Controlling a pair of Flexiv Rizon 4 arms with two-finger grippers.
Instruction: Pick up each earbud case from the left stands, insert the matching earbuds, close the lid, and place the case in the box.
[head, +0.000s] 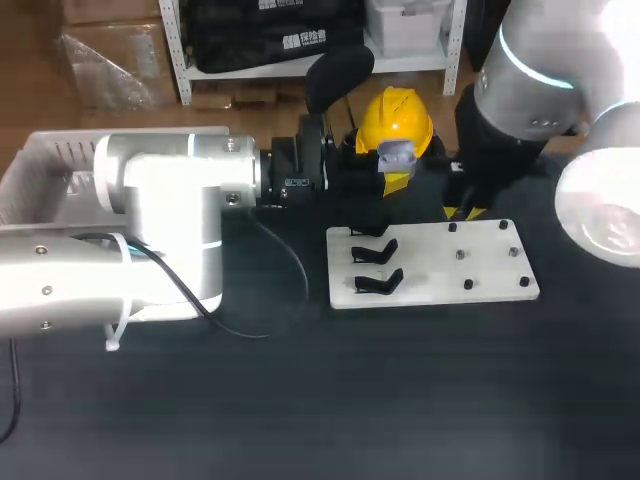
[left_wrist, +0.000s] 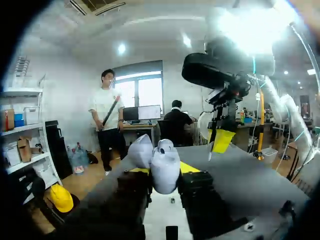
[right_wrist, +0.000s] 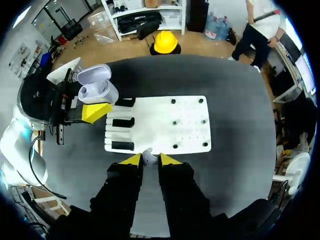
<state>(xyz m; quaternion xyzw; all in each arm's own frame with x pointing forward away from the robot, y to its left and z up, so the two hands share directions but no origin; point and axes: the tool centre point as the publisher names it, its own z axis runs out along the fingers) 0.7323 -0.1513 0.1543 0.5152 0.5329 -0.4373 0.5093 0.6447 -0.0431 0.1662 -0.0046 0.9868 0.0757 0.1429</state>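
White stand board (head: 440, 265) lies at frame centre; at its far edge the right gripper (right_wrist: 149, 160) pinches a pale earbud (right_wrist: 148, 156). Upper middle, the left gripper (head: 395, 176) clamps the lavender earbud case (head: 398, 153), upright, lid open.

Bright overhead light, strong glare, faint shadows

Left pincer (left_wrist: 162, 172), right pincer (right_wrist: 148, 160): both clamped.
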